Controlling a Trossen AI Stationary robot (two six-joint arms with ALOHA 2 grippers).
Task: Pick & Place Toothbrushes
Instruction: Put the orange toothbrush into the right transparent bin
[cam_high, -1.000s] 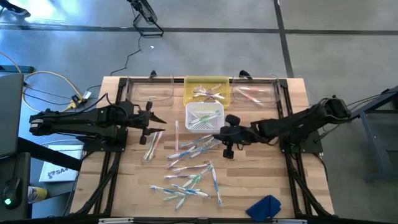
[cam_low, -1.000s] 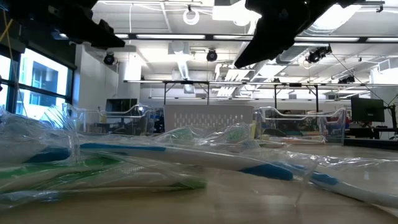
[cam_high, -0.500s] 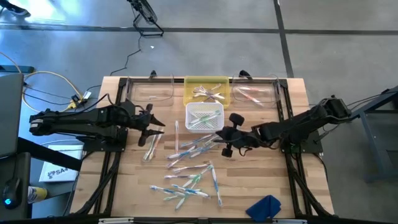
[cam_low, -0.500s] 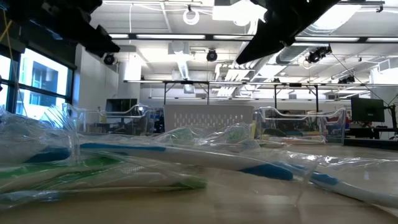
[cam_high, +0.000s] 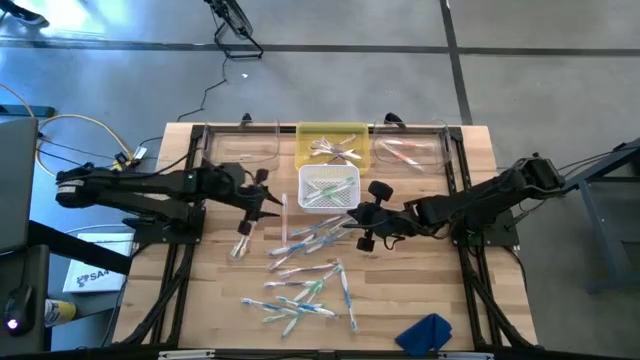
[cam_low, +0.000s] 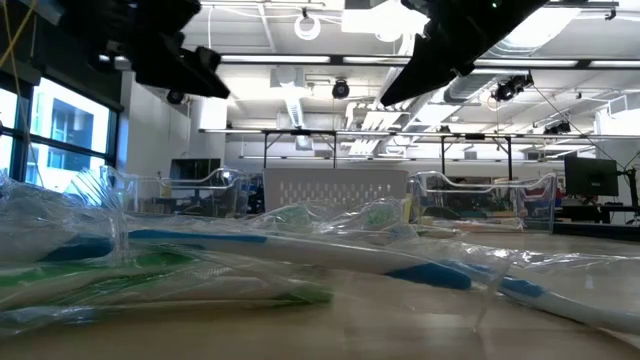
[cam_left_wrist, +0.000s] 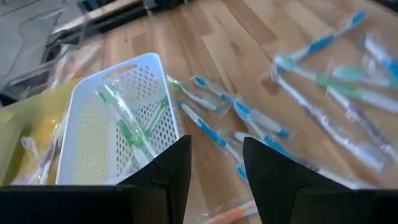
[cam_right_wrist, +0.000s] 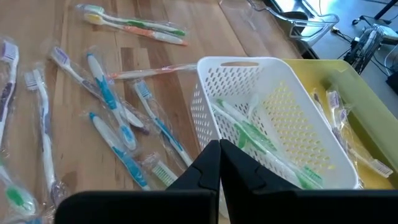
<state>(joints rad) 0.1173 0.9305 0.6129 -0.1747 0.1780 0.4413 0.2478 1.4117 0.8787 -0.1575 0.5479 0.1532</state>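
Landmark: white basket (cam_high: 328, 188), mid-table, green-handled brushes already inside
Toothbrushes: loose pile (cam_high: 305, 262) on the wood on the near side of the basket, wrapped in clear film; a pair (cam_high: 240, 240) lies apart, off the basket's left corner
Left gripper (cam_high: 262, 192): just left of the basket, fingers parted, nothing between them
Right gripper (cam_high: 366, 215): at the basket's right near corner, fingers pressed together, empty
Step in hand: choosing a brush, judging by the empty grippers
Doing it well: come down over one handle lying clear of its neighbours, close across the stem and not the loose film
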